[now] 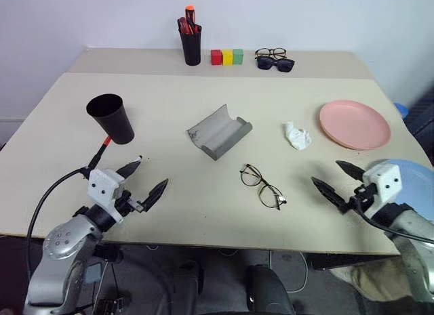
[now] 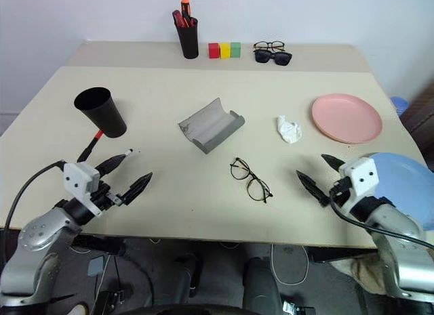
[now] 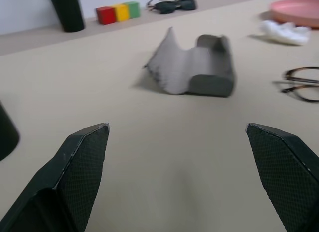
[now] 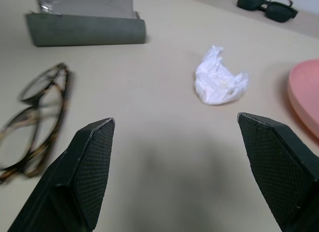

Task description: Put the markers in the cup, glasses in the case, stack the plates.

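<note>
Both the left tool (image 1: 144, 179) and the right tool (image 1: 335, 179) hover wide open and empty above the table (image 1: 169, 213), flanking the glasses (image 1: 262, 186).

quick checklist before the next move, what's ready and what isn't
1. Left gripper fingers open, holding nothing: ok.
2. Right gripper fingers open, holding nothing: ok.
3. Oblong grey hard-shell case lying open: ok.
4. Thin tortoiseshell-patterned glasses on the table, outside the case: not ok.
5. Slim red marker lying beside the black tapered plastic cup: not ok.
6. Salmon pink plate and light blue plate apart, unstacked: not ok.
</note>
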You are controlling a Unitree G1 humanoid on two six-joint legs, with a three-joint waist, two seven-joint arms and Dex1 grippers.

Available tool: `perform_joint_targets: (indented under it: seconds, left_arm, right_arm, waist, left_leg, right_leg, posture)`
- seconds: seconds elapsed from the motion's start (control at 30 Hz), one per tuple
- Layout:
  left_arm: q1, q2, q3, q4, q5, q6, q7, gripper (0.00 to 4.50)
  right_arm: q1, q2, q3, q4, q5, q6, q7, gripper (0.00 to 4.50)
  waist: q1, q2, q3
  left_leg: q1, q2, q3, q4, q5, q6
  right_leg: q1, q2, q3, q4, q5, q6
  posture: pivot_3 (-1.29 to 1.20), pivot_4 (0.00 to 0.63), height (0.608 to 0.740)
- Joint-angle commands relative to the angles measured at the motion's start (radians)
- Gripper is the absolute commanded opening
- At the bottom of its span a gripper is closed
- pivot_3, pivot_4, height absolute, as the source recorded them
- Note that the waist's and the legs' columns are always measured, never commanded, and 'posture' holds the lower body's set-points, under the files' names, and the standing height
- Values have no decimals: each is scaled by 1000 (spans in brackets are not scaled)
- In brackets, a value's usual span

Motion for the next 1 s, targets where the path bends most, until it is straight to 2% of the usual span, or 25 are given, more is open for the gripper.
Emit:
perform_joint_targets:
  seconds: [0.03,0.77,0.9,1.0]
  left_arm:
    - [22,19,25,-53,-45,-9,-42,4500]
    - [23,27,35,-88,-58,55,7,4500]
    - [13,47,41,-92,-73,123,29,4500]
    - [-13,65,57,-89,-112,204,55,4500]
  right_arm:
    - [23,-23,-63,-29,40,-2,35,4012]
    - [5,-28,-57,-28,33,4,55,4012]
    - [-30,-33,-36,-29,39,0,79,4012]
    - [-78,-40,26,-46,46,-7,138,4012]
  waist:
    - [-1,0,0]
    - [1,0,0]
    - [0,0,0]
    - [-1,0,0]
  left_leg:
    - [0,1,1,0,0,0]
    - [-1,2,8,0,-1,1]
    - [-1,2,8,0,-1,1]
    - [0,3,8,0,0,2]
  right_leg:
    - [0,0,0,-1,0,0]
    - [-1,0,2,-2,1,-1]
    - [-1,0,2,-2,1,-1]
    - [-1,0,2,-1,1,-1]
  posture:
    - [0,150,740]
    - [0,150,740]
    - [0,150,740]
    - [0,150,740]
